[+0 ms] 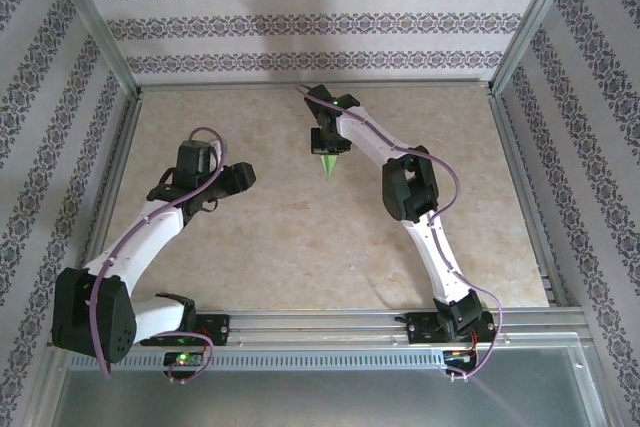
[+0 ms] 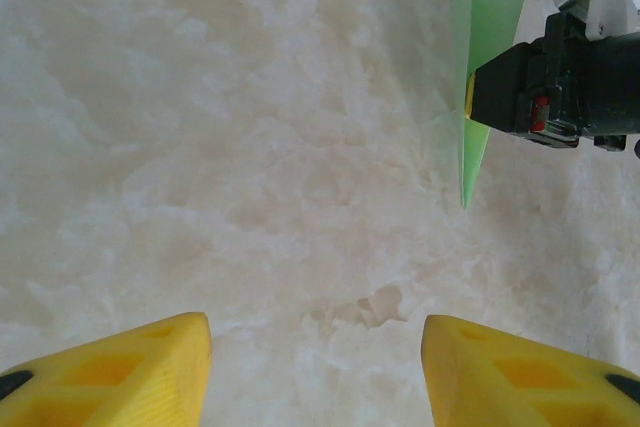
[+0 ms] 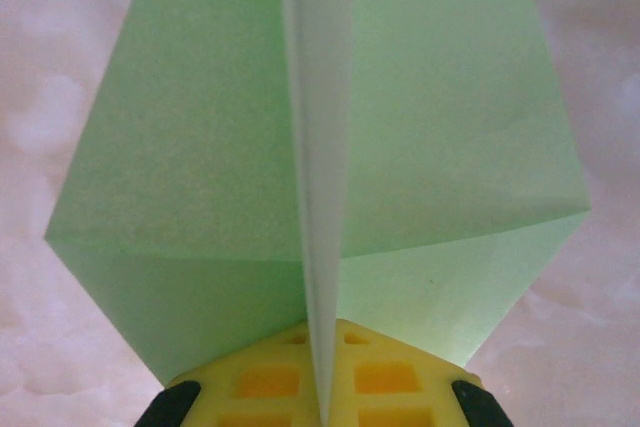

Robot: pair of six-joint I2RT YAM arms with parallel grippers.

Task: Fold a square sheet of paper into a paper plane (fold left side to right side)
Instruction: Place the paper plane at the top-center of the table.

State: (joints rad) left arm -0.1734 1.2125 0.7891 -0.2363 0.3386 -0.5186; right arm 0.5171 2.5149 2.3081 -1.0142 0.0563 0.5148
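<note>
The right jaws are closed on the paper plane (image 1: 327, 164), its green tip sticking out past them toward the arm bases. The left jaws hang over the counter (image 1: 300, 247), well apart from it.

The paper plane (image 3: 200, 147) was thin, matt, light green paper, its centre crease sharp and paler. The jaws of the right gripper (image 3: 320, 347) and the left gripper (image 2: 315, 347) were yellow plastic with moulded recessed pockets and a faint sheen. The worktop (image 1: 280, 247) looked smooth, pale and marbled, like stone. The near rail (image 1: 330, 322) was brushed metal.
</note>
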